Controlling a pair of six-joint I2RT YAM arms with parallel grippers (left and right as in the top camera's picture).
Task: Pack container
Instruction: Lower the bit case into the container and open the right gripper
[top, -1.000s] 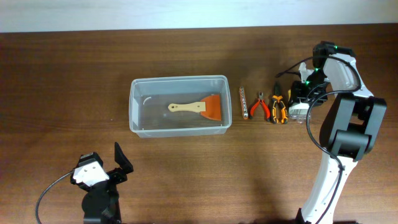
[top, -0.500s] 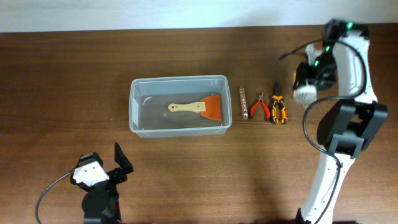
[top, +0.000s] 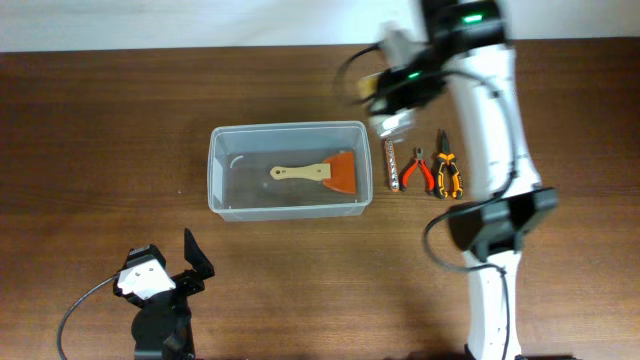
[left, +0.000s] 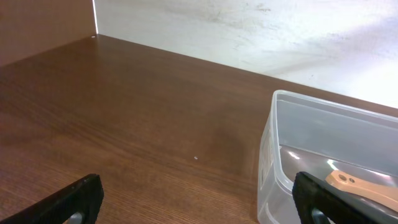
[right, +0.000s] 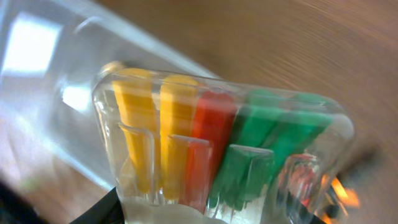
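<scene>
On dark wood table (top: 100, 120), white wall (left: 249, 25) behind: container (top: 288, 205); left claw (left: 196, 199) spread; right claw (top: 392, 100) gripping clear bit box (right: 217, 143).

The container (top: 288, 127) is a clear plastic rectangular tub with rounded corners and a rim. It stands upright and open-topped on the desk (top: 100, 120), near the middle, its long sides running left to right. Inside, a scraper (top: 318, 172) with a pale handle and orange blade lies flat on the floor, toward the right end. The left wrist view shows one rounded corner (left: 271, 155) at close range.
</scene>
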